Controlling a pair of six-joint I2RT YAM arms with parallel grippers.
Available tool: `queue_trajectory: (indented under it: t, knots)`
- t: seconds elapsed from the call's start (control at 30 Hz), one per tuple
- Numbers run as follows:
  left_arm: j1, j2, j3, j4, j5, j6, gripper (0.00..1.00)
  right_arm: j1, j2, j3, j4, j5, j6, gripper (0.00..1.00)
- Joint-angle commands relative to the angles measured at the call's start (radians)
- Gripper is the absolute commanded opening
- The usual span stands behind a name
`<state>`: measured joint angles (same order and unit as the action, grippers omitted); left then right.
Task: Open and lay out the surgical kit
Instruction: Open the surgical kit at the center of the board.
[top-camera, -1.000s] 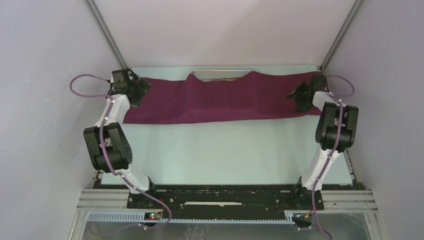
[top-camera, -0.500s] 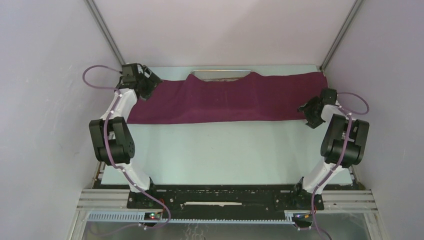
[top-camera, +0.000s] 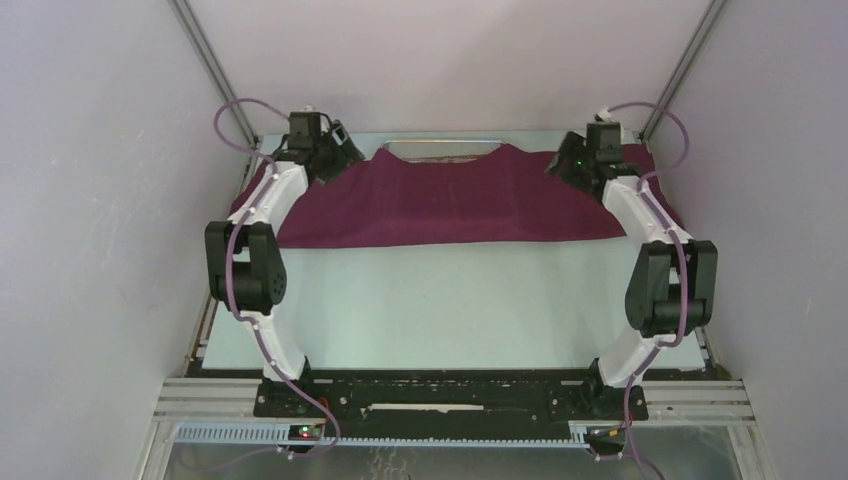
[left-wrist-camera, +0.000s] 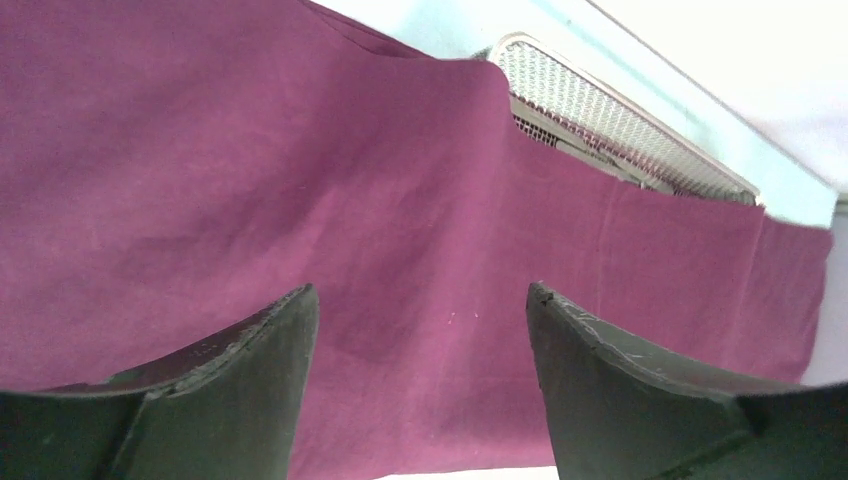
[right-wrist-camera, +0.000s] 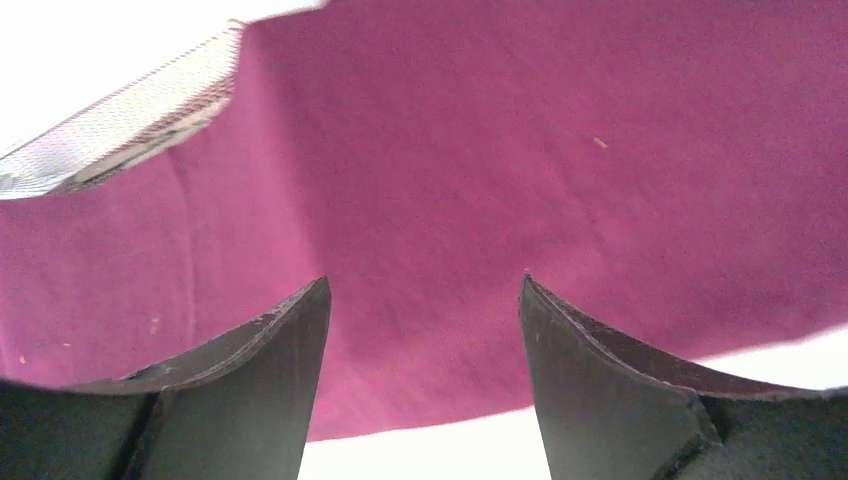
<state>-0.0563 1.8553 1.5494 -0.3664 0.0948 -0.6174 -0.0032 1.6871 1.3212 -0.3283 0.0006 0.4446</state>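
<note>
The maroon cloth wrap (top-camera: 450, 205) lies spread across the far part of the table and drapes over the silver wire-mesh tray (top-camera: 440, 147), whose far rim shows. The mesh also shows in the left wrist view (left-wrist-camera: 600, 120) and the right wrist view (right-wrist-camera: 130, 110). My left gripper (top-camera: 340, 152) is open and empty above the cloth's far left part (left-wrist-camera: 300, 200). My right gripper (top-camera: 562, 165) is open and empty above the cloth's far right part (right-wrist-camera: 500, 180). The steel instruments are hidden.
Pale walls enclose the table on three sides, with metal corner posts (top-camera: 215, 70) at the back. The pale table surface (top-camera: 450, 300) lies in front of the cloth. A black rail (top-camera: 450, 395) holds the arm bases.
Both arms swung toward the back and inward: the left from the cloth's left end, the right from its right end, both now beside the covered tray. The cloth's ends shifted slightly.
</note>
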Motion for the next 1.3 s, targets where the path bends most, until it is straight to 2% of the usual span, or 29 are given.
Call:
queue_trajectory:
  t: [0.0, 0.13, 0.33, 0.73, 0.9, 1.07, 1.27]
  knots:
    - [-0.049, 0.055, 0.104, -0.042, -0.061, 0.076, 0.77, 0.067, 0.1, 0.137, -0.016, 0.01, -0.115, 0.76]
    - [-0.084, 0.106, 0.164, -0.083, -0.134, 0.116, 0.71, 0.138, 0.208, 0.269, -0.045, 0.026, -0.171, 0.7]
    - [-0.122, 0.182, 0.258, -0.139, -0.187, 0.171, 0.7, 0.191, 0.369, 0.441, -0.103, 0.035, -0.19, 0.61]
    - [-0.165, 0.323, 0.375, -0.203, -0.194, 0.212, 0.68, 0.241, 0.532, 0.625, -0.196, 0.076, -0.229, 0.61]
    - [-0.166, 0.339, 0.379, -0.201, -0.193, 0.203, 0.58, 0.245, 0.56, 0.644, -0.209, 0.071, -0.229, 0.6]
    - [-0.168, 0.354, 0.393, -0.204, -0.178, 0.203, 0.54, 0.249, 0.568, 0.654, -0.219, 0.06, -0.227, 0.6]
    - [-0.168, 0.355, 0.395, -0.206, -0.168, 0.207, 0.37, 0.25, 0.567, 0.658, -0.221, 0.046, -0.224, 0.56]
